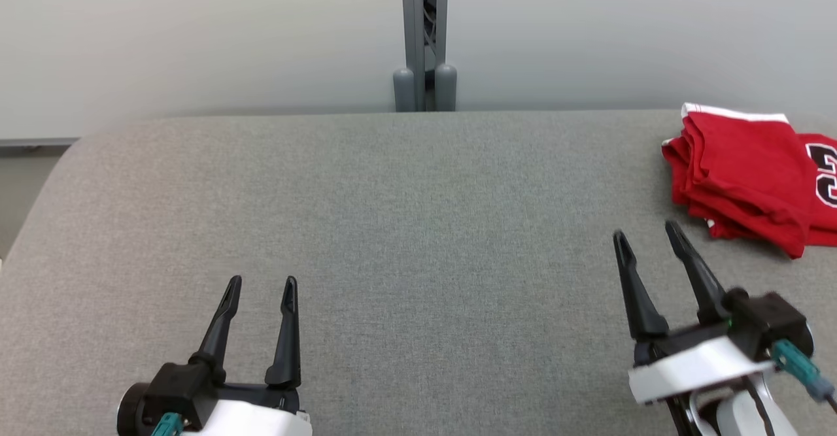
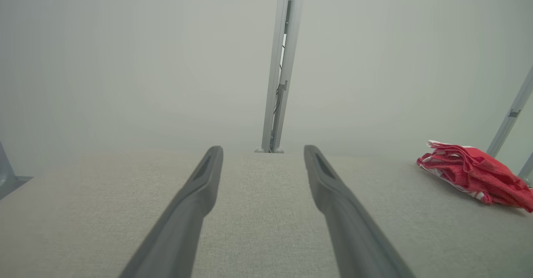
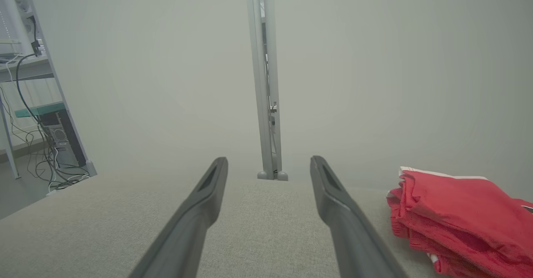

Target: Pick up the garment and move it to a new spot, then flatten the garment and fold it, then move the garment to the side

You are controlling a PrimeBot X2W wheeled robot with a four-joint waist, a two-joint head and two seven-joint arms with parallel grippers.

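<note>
Folded red garment (image 1: 739, 168) at the far right of the grey counter (image 1: 418, 227); both pincers released.
Head view: left pincer (image 1: 261, 284) and right pincer (image 1: 646, 232) hold nothing, fingers spread, the right one near the garment; its black-and-white numeral is cut off at the frame edge and unreadable. Left wrist view: the garment lies well apart, rightward. Right wrist view: it lies just right of the spread fingers.

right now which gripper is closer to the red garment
Right. The right gripper sits just short of the red garment; the left gripper is far off at the other side.
</note>
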